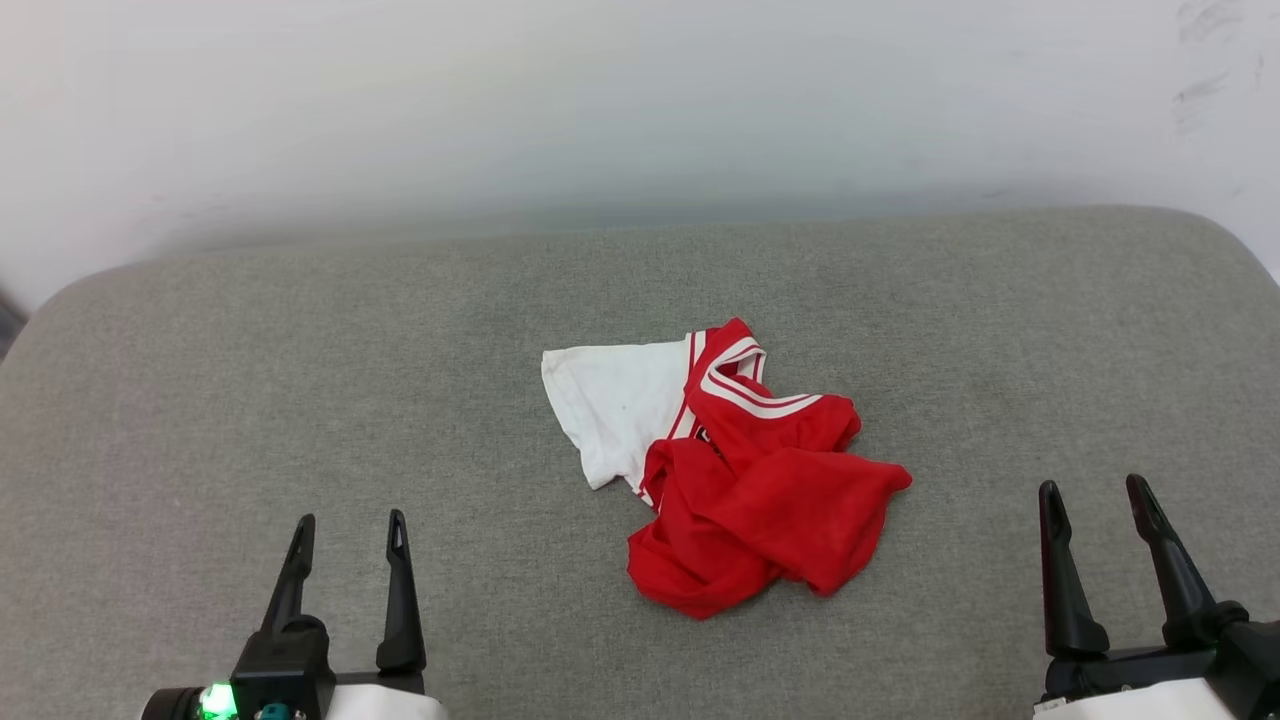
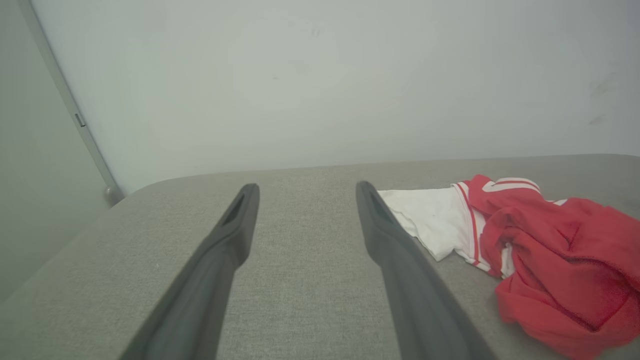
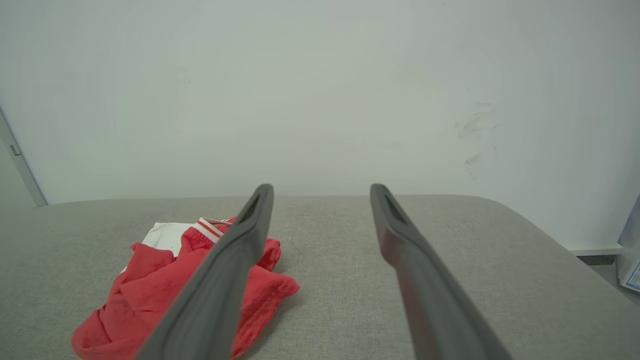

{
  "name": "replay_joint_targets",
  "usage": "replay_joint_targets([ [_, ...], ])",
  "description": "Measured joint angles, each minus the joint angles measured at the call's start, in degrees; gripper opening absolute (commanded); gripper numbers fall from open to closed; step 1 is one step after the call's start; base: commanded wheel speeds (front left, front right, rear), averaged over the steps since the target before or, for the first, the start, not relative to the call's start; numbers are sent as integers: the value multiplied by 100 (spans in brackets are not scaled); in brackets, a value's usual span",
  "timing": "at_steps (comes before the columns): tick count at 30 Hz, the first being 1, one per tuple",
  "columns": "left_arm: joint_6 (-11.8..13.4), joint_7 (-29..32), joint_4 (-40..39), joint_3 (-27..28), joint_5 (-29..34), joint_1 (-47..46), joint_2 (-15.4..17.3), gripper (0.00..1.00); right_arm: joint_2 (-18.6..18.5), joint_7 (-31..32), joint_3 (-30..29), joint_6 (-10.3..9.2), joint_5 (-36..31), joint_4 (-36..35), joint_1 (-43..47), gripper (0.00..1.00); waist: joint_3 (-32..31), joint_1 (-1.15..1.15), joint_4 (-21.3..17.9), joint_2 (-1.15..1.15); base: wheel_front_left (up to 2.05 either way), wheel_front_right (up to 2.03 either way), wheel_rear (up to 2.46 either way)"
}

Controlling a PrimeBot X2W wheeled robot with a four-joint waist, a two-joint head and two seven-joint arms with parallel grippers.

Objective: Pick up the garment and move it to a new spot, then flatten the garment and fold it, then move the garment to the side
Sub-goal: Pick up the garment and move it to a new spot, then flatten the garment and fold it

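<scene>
The garment (image 1: pixel 740 470) lies crumpled in a heap near the middle of the grey cushioned surface (image 1: pixel 300 380); its red body is bunched, one white sleeve spreads to the left, and striped trim shows at the top. In the left wrist view the garment (image 2: pixel 545 250) lies to the right of the fingers, and in the right wrist view the garment (image 3: pixel 150 290) sits partly behind the left finger. My left gripper (image 1: pixel 350 530) hovers open at the lower left, well apart from the cloth. At the lower right my right gripper (image 1: pixel 1095 498) is open too, holding nothing.
A pale wall (image 1: pixel 640 100) rises right behind the surface's far edge. The surface has rounded corners at far left and far right. A vertical metal strip (image 2: pixel 75 120) runs down the wall at the left in the left wrist view.
</scene>
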Motion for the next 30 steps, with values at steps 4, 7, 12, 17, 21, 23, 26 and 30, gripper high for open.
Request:
replay_joint_targets([
  [4, -294, 0, 115, 181, 163, 110, -213, 100, 0, 0, -10, 0, 137, 25, 62, 100, -49, 0, 10, 0, 0, 0, 0],
  [7, -463, 0, 178, 311, 276, 136, -343, 100, 0, 0, 1, 0, 158, 44, 126, 100, -85, 0, 19, 0, 0, 0, 0],
  [12, -637, 0, 266, 527, 438, 216, -538, 100, 0, 0, 27, 0, 179, 49, 181, 100, -116, 0, 43, 0, 0, 0, 0],
  [17, -802, 0, 339, 704, 550, 226, -675, 100, 0, 0, 53, 0, 180, 54, 218, 100, -124, 0, 65, 0, 0, 0, 0],
  [21, -891, 0, 370, 817, 623, 226, -743, 100, 0, 0, 70, 0, 181, 58, 217, 100, -118, 0, 70, 0, 0, 0, 0],
  [23, -929, 0, 375, 886, 648, 226, -782, 100, 0, 0, 56, 0, 191, 54, 185, 100, -109, 0, 59, 0, 0, 0, 0],
  [26, -972, 0, 389, 945, 699, 227, -824, 100, 0, 0, -4, 0, 213, -33, -89, 100, -85, 0, 55, 0, 0, 0, 0],
  [30, -1033, 0, 402, 992, 742, 214, -869, 100, 0, 0, -13, 0, -3, -213, -623, 100, -41, 0, 86, 0, 0, 0, 0],
])
